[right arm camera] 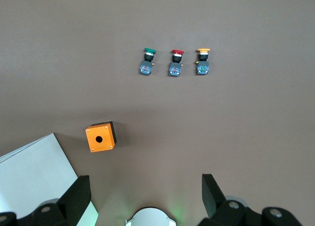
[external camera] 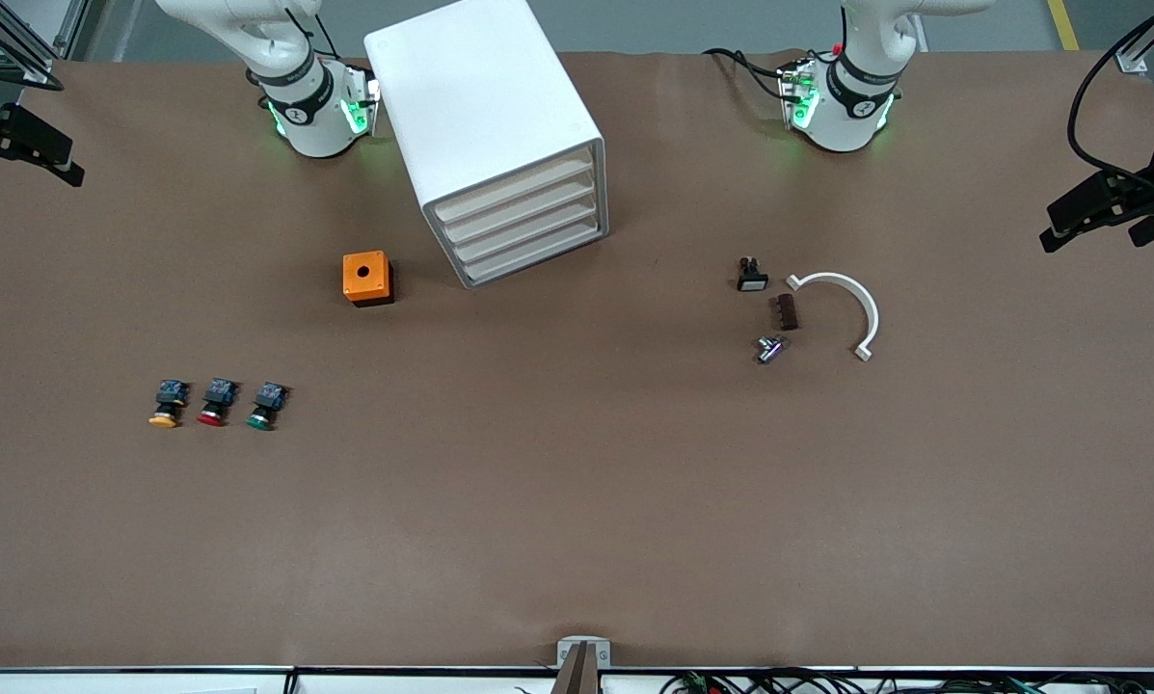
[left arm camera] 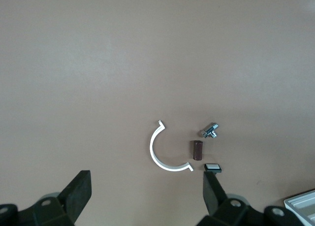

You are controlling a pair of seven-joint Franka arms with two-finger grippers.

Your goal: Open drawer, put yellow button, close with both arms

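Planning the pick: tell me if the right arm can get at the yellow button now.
Probably yes. The yellow button lies in the open at the right arm's end of the table, beside the red one, and the right hand is open.

Right claw [right arm camera: 147, 191] hangs high over the brown desk [right arm camera: 256, 127], its two black fingers [right arm camera: 76, 196] spread wide with nothing between them. Down on the desk — three little push-buttons lying in a row: the green button [right arm camera: 146, 62], the red button [right arm camera: 175, 63] in the middle, and the yellow button [right arm camera: 202, 61] at the end, each just beside the next. Well apart from them sits an orange box [right arm camera: 100, 137] with a dark hole in its top face, and close by — a corner of the white cabinet [right arm camera: 37, 179].
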